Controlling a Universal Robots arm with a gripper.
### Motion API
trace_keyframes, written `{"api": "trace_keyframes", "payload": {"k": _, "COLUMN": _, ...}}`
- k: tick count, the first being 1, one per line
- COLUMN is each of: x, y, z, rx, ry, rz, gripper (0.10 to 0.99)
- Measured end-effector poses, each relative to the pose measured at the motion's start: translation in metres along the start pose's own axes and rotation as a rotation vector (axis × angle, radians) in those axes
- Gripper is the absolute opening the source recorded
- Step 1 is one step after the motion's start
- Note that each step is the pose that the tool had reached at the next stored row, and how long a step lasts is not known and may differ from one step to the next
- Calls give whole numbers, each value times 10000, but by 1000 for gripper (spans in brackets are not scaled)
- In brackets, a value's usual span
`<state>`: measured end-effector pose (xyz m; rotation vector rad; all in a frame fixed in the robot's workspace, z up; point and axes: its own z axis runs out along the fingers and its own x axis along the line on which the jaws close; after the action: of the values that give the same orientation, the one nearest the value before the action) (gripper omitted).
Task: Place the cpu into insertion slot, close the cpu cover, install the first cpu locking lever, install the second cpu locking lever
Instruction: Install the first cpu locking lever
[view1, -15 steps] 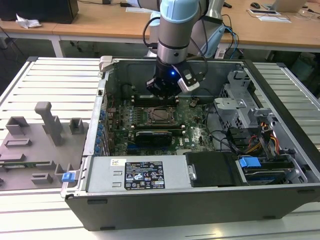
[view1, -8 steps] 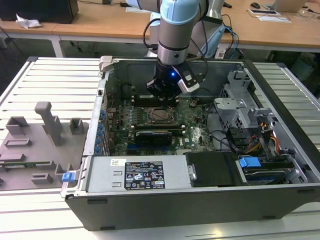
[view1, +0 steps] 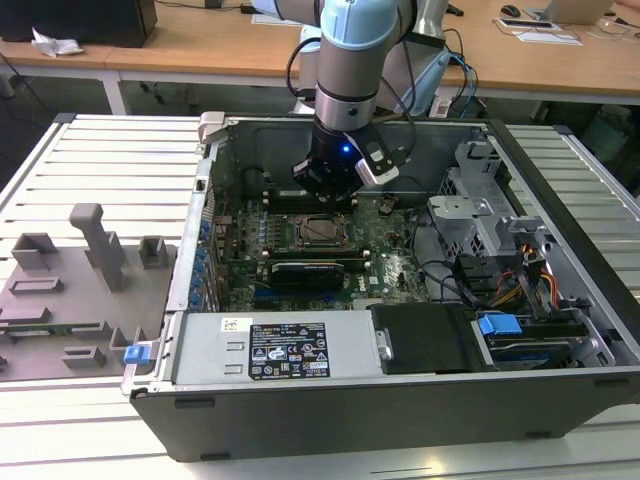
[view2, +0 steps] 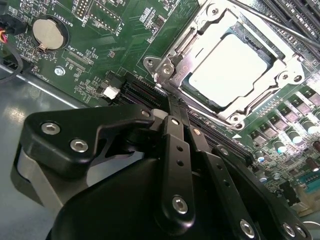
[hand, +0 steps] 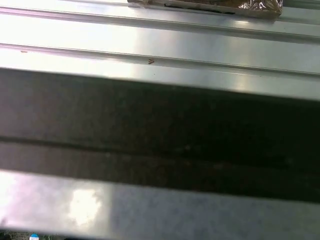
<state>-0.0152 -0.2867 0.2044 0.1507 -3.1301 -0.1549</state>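
Nearest in the second wrist view is the black two-fingered gripper (view2: 175, 112), its slim bolted fingers (view2: 176, 150) lying side by side with no gap between them and nothing caught there, so the pincer reads as clenched and empty; drawn together like this, the tips make one narrow point, which I judge better suited to pushing or hooking a thin wire part than to carrying anything. That point ends right at the near corner of the square black insertion slot with its metal rim (view2: 165, 67); whether it touches the rim I cannot tell. Beyond the tips the small flat square cpu with its dull silver-grey metal top (view2: 227, 67) sits level inside the socket, and the thin silver-grey metal cpu cover with the cut-out centre (view2: 280, 60) lies down flat around it, framing the chip, so seating and cover closing look done. A thin metal rod (view2: 280, 24), probably a locking lever, crosses the far side of the socket; whether it is latched is unclear. Further off on the green motherboard (view2: 125, 30) sits a round silver coin battery (view2: 46, 33). In the exterior view, the arm reaches down into the open grey computer case (view1: 400, 395), and the gripper (view1: 325, 190) hangs just above the socket (view1: 322, 230).
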Motion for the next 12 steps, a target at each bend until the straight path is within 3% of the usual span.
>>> {"api": "trace_keyframes", "payload": {"k": 12, "x": -6, "y": -9, "z": 27, "rx": 74, "ry": 20, "rz": 4, "gripper": 106}}
